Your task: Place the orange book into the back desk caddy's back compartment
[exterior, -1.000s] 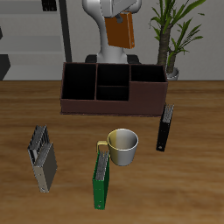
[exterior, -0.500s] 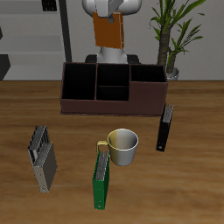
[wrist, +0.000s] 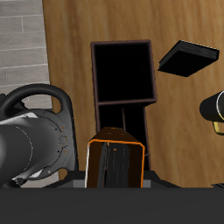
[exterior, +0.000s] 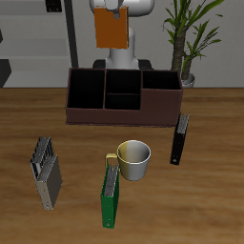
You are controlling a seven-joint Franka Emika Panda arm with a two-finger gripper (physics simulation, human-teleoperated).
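Observation:
The orange book (exterior: 111,28) hangs upright in my gripper (exterior: 114,9), high above the table and the back desk caddy (exterior: 86,115), with its plain cover facing the exterior camera. The caddy is a dark reddish-brown box with black-lined bins. Its back compartment (exterior: 122,82), the rear small middle cell, is open and empty, below the book. In the wrist view the book's edge (wrist: 114,163) shows between my fingers, above the caddy's wall (wrist: 93,79). The gripper is shut on the book.
A cream mug (exterior: 134,159), a green book (exterior: 111,196), a black book (exterior: 179,139) and a grey rack-like object (exterior: 45,173) lie nearer the table's front edge. A potted plant (exterior: 187,38) stands behind the caddy. The black book (wrist: 186,57) also shows in the wrist view.
The gripper has carried the orange book sideways above the caddy and a little upward. The book has turned so its flat cover faces the exterior camera.

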